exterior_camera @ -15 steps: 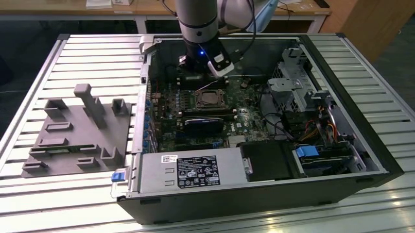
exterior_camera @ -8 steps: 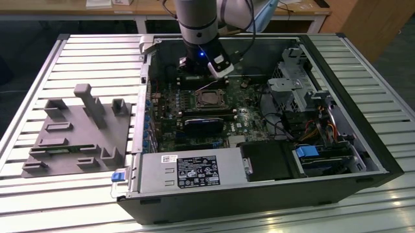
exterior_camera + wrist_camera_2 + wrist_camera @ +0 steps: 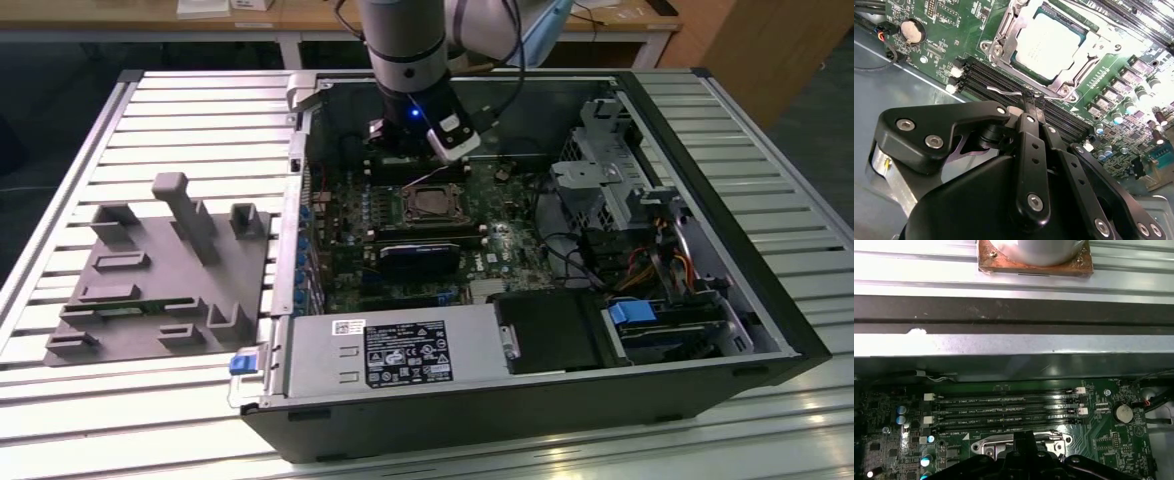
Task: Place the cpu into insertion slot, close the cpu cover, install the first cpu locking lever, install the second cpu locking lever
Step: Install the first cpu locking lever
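The gripper (image 3: 1032,101) is clenched on the thin locking lever (image 3: 1006,92), beside the cpu cover (image 3: 1002,37) lying over the cpu (image 3: 1049,42).

1. one cpu (image 3: 1051,42), seated in the insertion slot (image 3: 1019,64).
2. one insertion slot.
3. one cpu cover (image 3: 1002,35), framing that slot.
4. four long black memory slots (image 3: 1004,407), just beside the slot.
5. one round coin battery (image 3: 1124,413), near the slot.
6. one gripper (image 3: 1030,102), just beside the slot.
7. one grey fixture plate (image 3: 160,275), well apart from the slot.
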